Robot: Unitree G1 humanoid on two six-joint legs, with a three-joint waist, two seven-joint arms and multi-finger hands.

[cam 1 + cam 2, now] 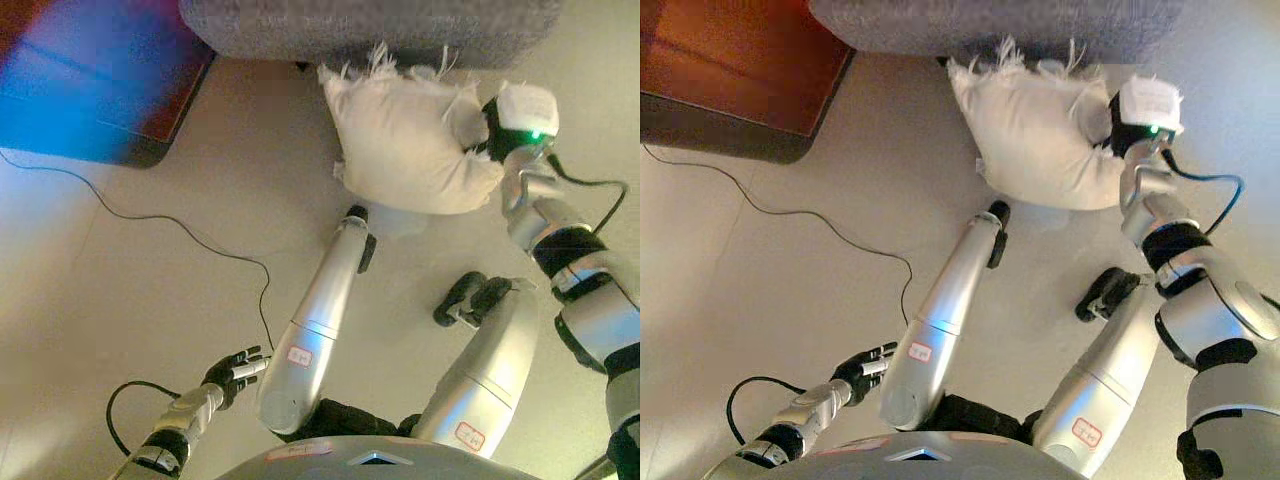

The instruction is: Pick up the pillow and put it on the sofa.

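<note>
Your right hand [487, 128] has its fingers clenched into the cream fringed fabric pillow [410, 145], just beside the grey upholstered sofa [370, 28]. Your left hand [232, 372] hangs low, fingers relaxed.

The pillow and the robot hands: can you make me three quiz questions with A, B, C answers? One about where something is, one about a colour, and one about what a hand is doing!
1. Where is the pillow?
A. On the floor by the sofa
B. On top of the sofa
C. On the wooden furniture

2. What colour is the pillow?
A. Red
B. Cream
C. Blue

3. What is the right robot hand doing?
A. Hanging free
B. Lying flat on the floor
C. Gripping the pillow's edge

Answers:
1 A, it lies on the floor just in front of the grey sofa.
2 B, its cloth is pale cream with fringed corners.
3 C, its fingers are pressed into the bunched cloth, while the left robot hand hangs low and holds nothing.
</note>
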